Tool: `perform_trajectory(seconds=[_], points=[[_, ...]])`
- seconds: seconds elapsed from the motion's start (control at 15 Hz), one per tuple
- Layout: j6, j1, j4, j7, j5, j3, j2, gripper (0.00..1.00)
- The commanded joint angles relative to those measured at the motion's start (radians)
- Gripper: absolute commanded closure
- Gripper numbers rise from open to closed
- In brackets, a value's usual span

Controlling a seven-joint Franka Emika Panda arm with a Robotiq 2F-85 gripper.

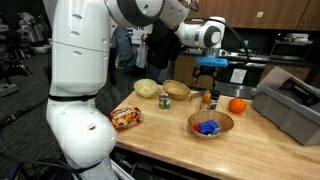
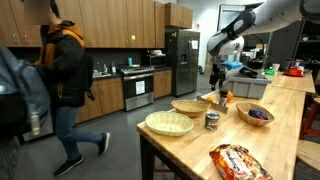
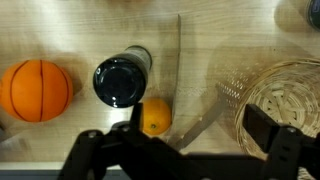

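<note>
Presently the pincer (image 3: 178, 138), jaws wide apart and empty, hovers, seemingly in approach, over the small orange fruit (image 3: 155, 117), a dark bottle (image 3: 122, 80) just beyond it; any descent calls for clearing that bottle.

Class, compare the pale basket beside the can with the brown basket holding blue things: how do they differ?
The pale basket is straw-yellow; the brown basket is darker. The pale basket is empty; the brown basket holds blue things. Both are round, woven and sit upright on the wooden table.
</note>
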Motion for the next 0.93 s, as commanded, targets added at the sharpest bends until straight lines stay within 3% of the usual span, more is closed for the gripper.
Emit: perform_trajectory(seconds=[0.0,0.87], points=[[-0.05,-0.019,0.044,0.027,-0.012,0.009,0.025,0.0],[-0.05,-0.077,0.03,0.024,0.003,0.001,0.052,0.0]])
